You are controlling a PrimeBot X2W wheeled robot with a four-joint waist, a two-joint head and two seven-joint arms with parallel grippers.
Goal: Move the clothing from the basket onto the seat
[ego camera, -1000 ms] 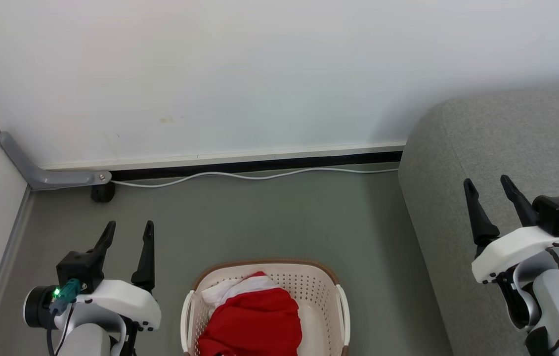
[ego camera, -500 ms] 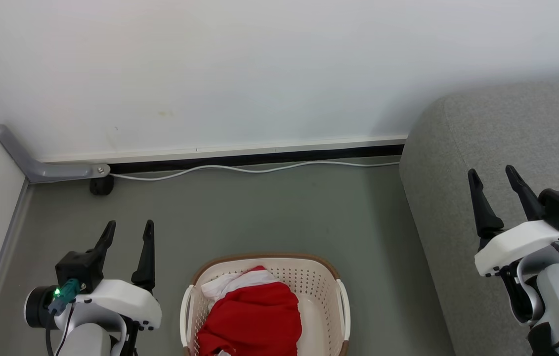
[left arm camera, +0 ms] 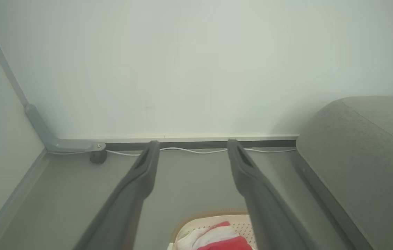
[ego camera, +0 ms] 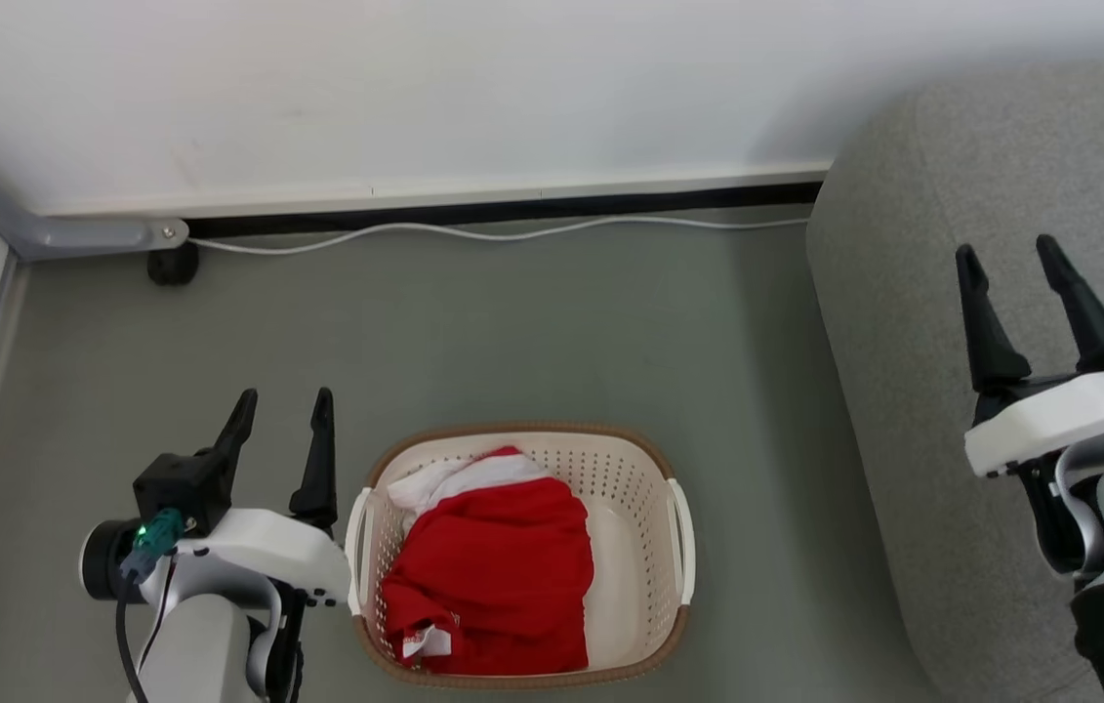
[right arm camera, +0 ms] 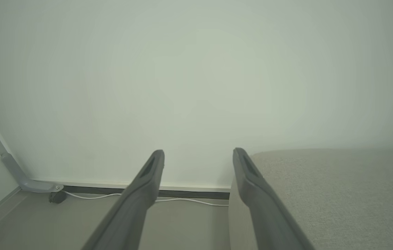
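The red clothing (ego camera: 498,576) with a white band lies bunched in the left part of the cream basket (ego camera: 644,605), which stands on the grey floor at the bottom centre of the head view. Just left of the basket, my left gripper (ego camera: 283,405) is open and holds nothing. In the left wrist view the basket (left arm camera: 196,222) and the clothing (left arm camera: 222,239) show low between the fingers. The light grey seat (ego camera: 913,322) fills the right side. My right gripper (ego camera: 1005,256) hangs open over the seat, empty. The seat (right arm camera: 338,194) also shows in the right wrist view.
A white wall with a dark baseboard (ego camera: 512,207) runs across the back, and a white cable (ego camera: 473,234) lies along it. A grey bracket (ego camera: 54,234) and a small black wheel (ego camera: 171,266) sit in the back left corner.
The camera has tilted down, so the whole basket now shows. The right gripper stands higher in the picture over the seat; both grippers stay open.
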